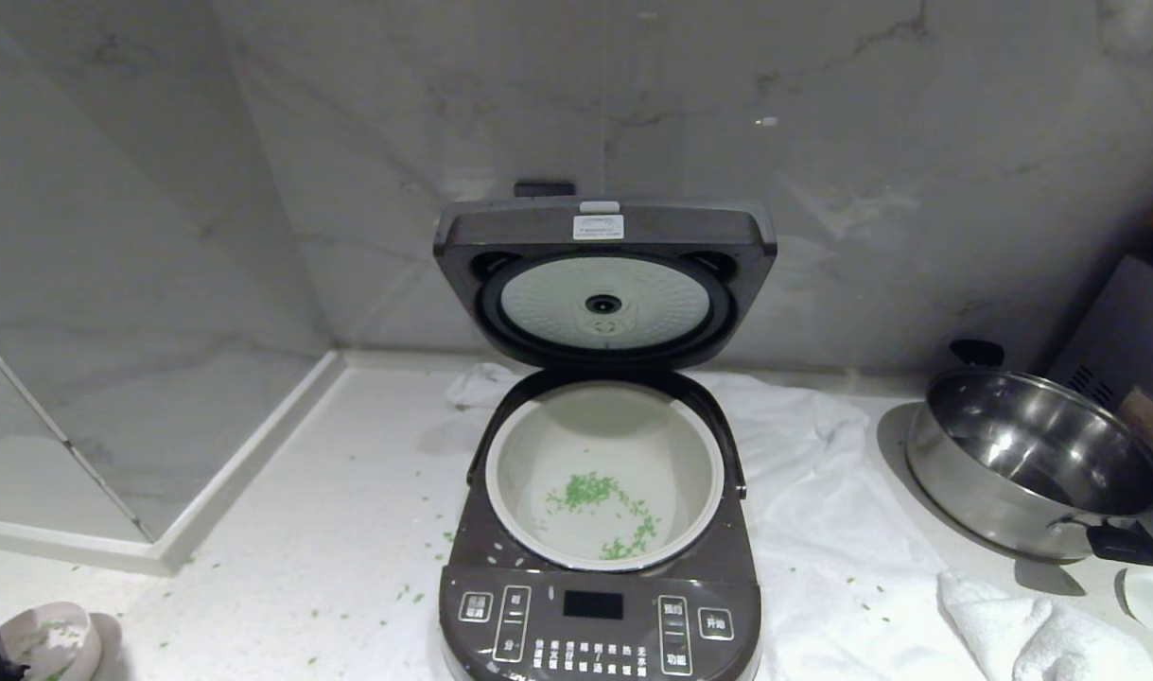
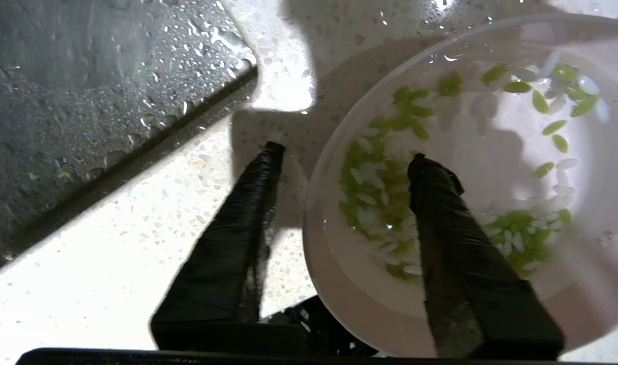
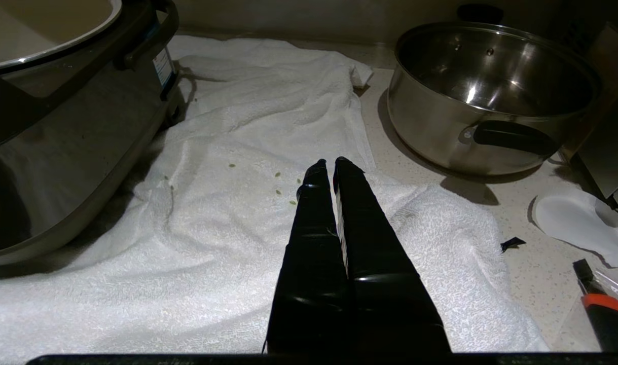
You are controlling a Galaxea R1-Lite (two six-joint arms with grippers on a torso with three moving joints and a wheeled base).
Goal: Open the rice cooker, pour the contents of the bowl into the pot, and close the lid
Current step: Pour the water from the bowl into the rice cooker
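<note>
The rice cooker (image 1: pixel 600 605) stands in the middle of the counter with its lid (image 1: pixel 604 236) raised, dimpled white underside facing me. Its off-white pot (image 1: pixel 538 445) holds scattered green bits (image 1: pixel 590 492). The pale pink bowl (image 1: pixel 51 638) sits at the counter's near left corner. In the left wrist view my left gripper (image 2: pixel 347 153) is open and straddles the bowl's rim (image 2: pixel 334 289): one finger inside over the green bits and white grains (image 2: pixel 374 187), the other outside, apart from the wall. My right gripper (image 3: pixel 331 162) is shut and empty, over the white towel.
A white towel (image 1: pixel 822 530) lies under and right of the cooker. A shiny steel pan (image 1: pixel 1030 463) with a black handle stands at the right, a folded cloth (image 1: pixel 1039 634) in front of it. A raised ledge (image 1: pixel 245 463) borders the counter's left. Green bits litter the counter.
</note>
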